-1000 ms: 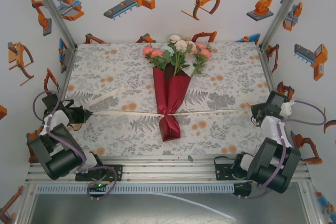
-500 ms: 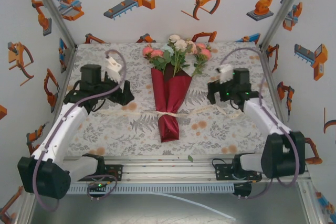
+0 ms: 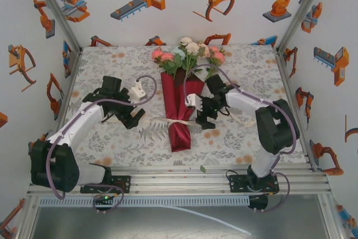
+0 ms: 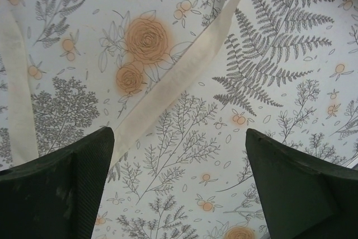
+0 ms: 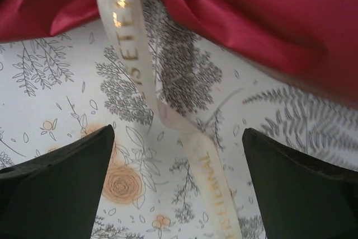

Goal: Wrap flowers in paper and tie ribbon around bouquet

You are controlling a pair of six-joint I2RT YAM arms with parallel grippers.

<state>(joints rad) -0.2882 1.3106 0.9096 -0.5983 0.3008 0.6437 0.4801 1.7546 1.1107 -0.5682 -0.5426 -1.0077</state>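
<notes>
The left gripper (image 3: 132, 118) hangs at nine o'clock of the bouquet (image 3: 174, 100), the right gripper (image 3: 203, 117) at three, both spread wide and empty above the ribbon (image 4: 179, 76).

This is a robotics lab test cell. White walls (image 3: 168, 23) printed with orange robot drawings close in a floral-clothed table (image 3: 112, 65). Aluminium posts (image 3: 55, 6) frame the corners, and two arms (image 3: 78, 124) are bolted side by side to a slotted metal rail (image 3: 179, 180) at the near edge.
</notes>
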